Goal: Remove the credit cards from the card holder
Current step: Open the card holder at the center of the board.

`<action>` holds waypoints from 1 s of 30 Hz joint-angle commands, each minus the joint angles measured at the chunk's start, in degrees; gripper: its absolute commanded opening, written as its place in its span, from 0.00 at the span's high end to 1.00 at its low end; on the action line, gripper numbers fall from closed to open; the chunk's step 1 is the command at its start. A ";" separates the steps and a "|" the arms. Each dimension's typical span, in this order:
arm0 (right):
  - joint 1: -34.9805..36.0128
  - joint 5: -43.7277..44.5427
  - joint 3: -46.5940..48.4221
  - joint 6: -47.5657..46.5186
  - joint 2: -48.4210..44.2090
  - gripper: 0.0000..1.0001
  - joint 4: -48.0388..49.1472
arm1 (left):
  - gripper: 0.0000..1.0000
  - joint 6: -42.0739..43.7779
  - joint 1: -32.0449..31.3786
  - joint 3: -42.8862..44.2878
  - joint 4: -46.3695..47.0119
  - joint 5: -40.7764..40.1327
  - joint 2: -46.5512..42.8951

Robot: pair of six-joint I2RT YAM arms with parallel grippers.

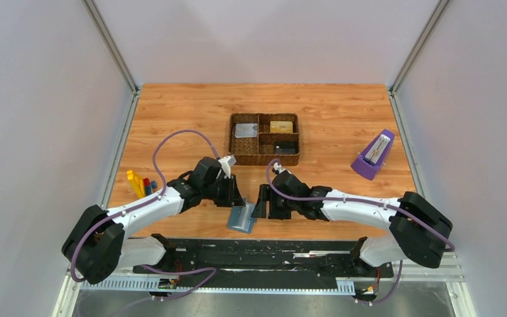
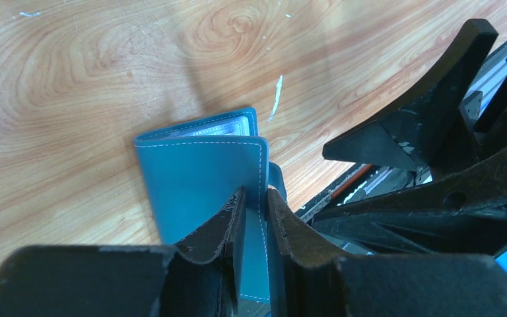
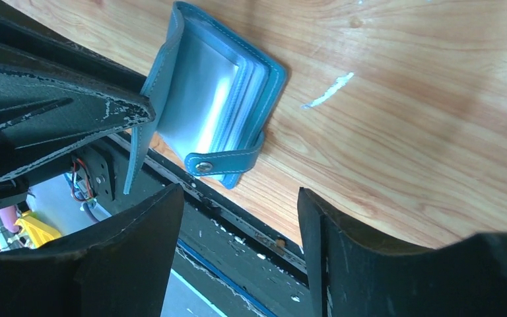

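The blue card holder stands half open on the wood near the table's front edge. My left gripper is shut on one cover of the card holder, pinching the stitched edge. Just to its right, my right gripper is open with nothing between its fingers, a short way from the holder's clear sleeves and snap strap. I cannot tell whether a card sits in the sleeves. Credit cards lie in the woven tray: a gold one, a grey one and a dark one.
The brown woven tray sits behind the grippers at mid-table. A purple metronome stands to the right. Yellow and red toy blocks lie at the left. A black rail runs along the front edge, right by the holder.
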 commanded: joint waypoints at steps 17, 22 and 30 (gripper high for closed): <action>2.13 0.36 4.80 3.13 10.01 0.47 5.85 | 0.76 -0.84 -0.32 0.81 -0.72 -1.94 -2.12; 2.20 0.90 4.05 3.84 10.03 0.59 5.69 | 0.76 -0.94 -0.22 0.89 -1.25 -2.40 -2.56; 2.08 3.22 2.21 3.11 7.65 0.94 5.41 | 0.75 -1.13 -0.22 1.55 -3.77 -4.62 -3.06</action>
